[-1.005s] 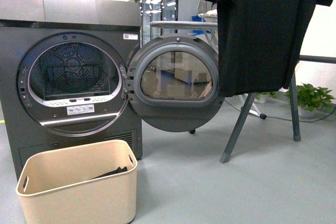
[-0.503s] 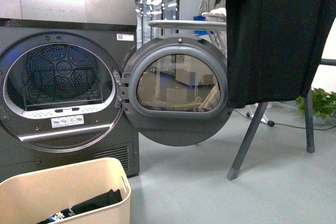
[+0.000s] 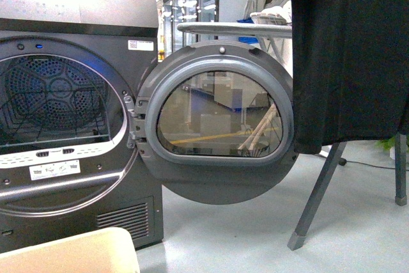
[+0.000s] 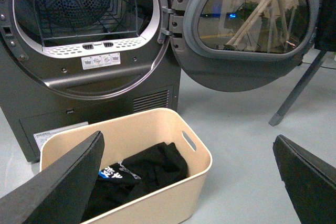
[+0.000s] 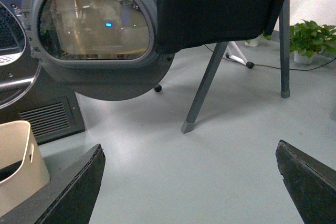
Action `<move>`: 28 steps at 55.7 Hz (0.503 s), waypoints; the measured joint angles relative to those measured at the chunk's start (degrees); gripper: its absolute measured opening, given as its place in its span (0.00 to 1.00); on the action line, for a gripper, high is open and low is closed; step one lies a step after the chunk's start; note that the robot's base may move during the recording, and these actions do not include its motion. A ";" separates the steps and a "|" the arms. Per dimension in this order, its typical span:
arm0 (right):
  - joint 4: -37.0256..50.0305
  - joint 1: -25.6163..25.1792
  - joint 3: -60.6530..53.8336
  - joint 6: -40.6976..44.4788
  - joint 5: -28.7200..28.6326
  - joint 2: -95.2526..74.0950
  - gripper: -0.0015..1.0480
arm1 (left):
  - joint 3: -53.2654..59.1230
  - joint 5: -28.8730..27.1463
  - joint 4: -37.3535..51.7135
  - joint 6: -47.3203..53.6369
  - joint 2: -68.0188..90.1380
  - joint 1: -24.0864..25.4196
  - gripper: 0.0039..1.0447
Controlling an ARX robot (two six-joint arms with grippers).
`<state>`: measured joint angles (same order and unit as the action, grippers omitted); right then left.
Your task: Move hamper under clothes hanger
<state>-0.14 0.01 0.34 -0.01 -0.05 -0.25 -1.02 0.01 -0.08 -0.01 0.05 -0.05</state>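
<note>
Both were spread wide and held nothing. The left gripper (image 4: 188,139) pointed down at the hamper (image 4: 176,200), black clothing (image 4: 142,174) lying inside; its beige rim sat in the front view's lower left corner. The right gripper (image 5: 189,148) hung over bare floor (image 5: 220,166). Behind stood the dryer (image 3: 64,113), its door (image 3: 217,126) swung open. Right of centre stood the clothes hanger (image 3: 316,199), with open floor between it and the hamper.

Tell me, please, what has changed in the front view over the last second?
The view has closed in: the dryer and its door look larger, and the hamper has dropped to the bottom edge, only its rim showing. Nothing was grasped. The door stays open.
</note>
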 joint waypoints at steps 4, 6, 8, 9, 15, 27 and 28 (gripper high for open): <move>0.02 0.00 0.00 0.00 -0.04 0.02 0.92 | 0.00 0.00 0.00 -0.02 -0.02 0.00 0.94; 0.00 0.00 0.00 0.00 -0.04 0.02 0.92 | 0.00 0.13 0.00 -0.02 0.07 -0.02 0.94; 0.00 -0.09 0.00 0.00 0.44 0.04 0.92 | 0.00 0.35 0.00 0.00 0.09 -0.04 0.94; -0.02 -0.09 0.00 -0.02 0.44 0.04 0.92 | 0.00 0.31 0.00 0.00 0.09 -0.04 0.94; 0.02 -0.09 0.02 -0.02 0.20 0.02 0.92 | 0.00 -0.02 0.00 -0.02 0.09 -0.04 0.94; 0.00 -0.02 0.00 0.00 0.02 0.04 0.92 | 0.00 -0.02 0.00 0.00 0.02 0.00 0.94; -0.02 -0.02 0.00 0.00 0.13 0.04 0.92 | 0.00 0.00 0.00 0.00 0.07 0.00 0.94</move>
<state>-0.16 -0.01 0.34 -0.01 0.08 -0.21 -1.02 0.01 -0.08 -0.01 0.12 -0.05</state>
